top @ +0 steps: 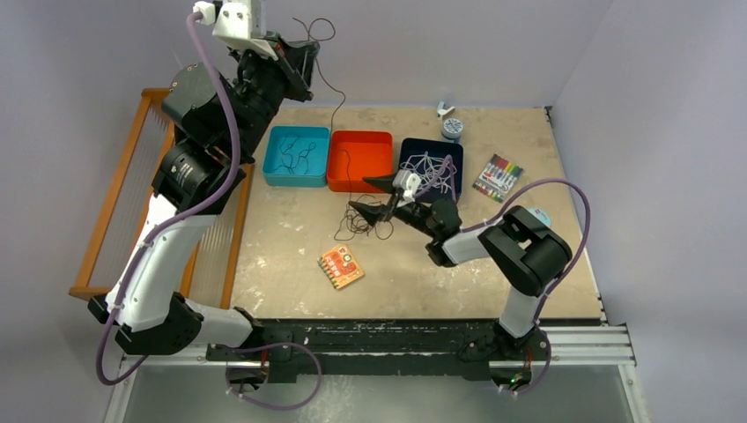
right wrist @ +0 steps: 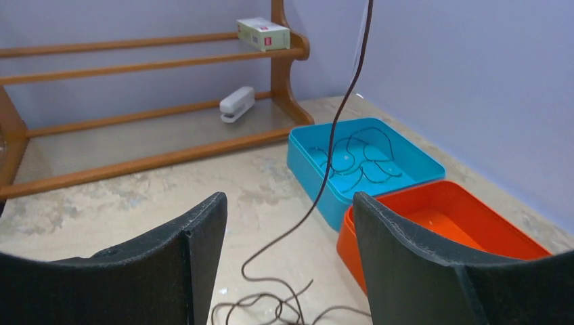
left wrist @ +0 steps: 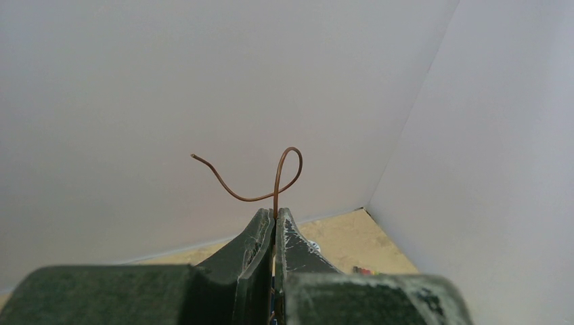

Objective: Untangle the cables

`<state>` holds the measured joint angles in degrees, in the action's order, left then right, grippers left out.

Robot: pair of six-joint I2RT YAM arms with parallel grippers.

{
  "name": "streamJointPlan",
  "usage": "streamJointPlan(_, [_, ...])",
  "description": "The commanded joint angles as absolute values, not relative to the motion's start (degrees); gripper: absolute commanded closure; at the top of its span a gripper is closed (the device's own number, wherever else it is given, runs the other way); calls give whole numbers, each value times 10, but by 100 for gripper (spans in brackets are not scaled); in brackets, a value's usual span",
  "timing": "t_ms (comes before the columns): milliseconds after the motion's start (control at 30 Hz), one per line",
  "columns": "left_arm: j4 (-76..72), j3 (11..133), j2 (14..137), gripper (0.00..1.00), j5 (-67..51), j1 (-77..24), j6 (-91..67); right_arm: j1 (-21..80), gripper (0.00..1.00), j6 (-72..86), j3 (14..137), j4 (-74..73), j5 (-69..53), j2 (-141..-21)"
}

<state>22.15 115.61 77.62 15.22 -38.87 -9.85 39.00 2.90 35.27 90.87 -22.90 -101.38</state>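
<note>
Surface [top: 282,256] holds the tangle [top: 363,226]. Left arm [top: 207,123] is up high, left jaws clamped on a brown cable [left wrist: 275,189] rising from it; right jaws gape empty at the tangle. Looks mid pull-out; nxt probably needs right pinning tangle.

The top camera sits above and behind my bases, looking down on the whole surface [top: 291,238] from well back, with the orange bin [top: 370,159] toward the far side. My left wrist camera is high, up and left of the orange bin, tight behind my left tool [left wrist: 274,215], facing the wall corner. My right wrist camera sits low, just nearer than the orange bin, looking past my right tool [right wrist: 291,203] toward the blue bin [right wrist: 308,169] and rack [right wrist: 135,66]. All three views catch the cable [left wrist: 275,193].
</note>
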Motion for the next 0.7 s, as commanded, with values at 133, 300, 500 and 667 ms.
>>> streamJointPlan(133, [210, 1161, 755, 100, 149, -389, -90, 402, 29, 79, 467, 898, -248, -1089])
streamJointPlan(300, [209, 1158, 751, 100, 148, -389, -90, 415, 32, 86, 513, 872, -226, -1136])
streamJointPlan(500, [207, 1149, 742, 100, 152, -389, -90, 420, 59, 98, 513, 870, -181, -1155])
streamJointPlan(667, [203, 1133, 734, 100, 160, -389, -88, 420, 85, 98, 488, 873, -153, -1128])
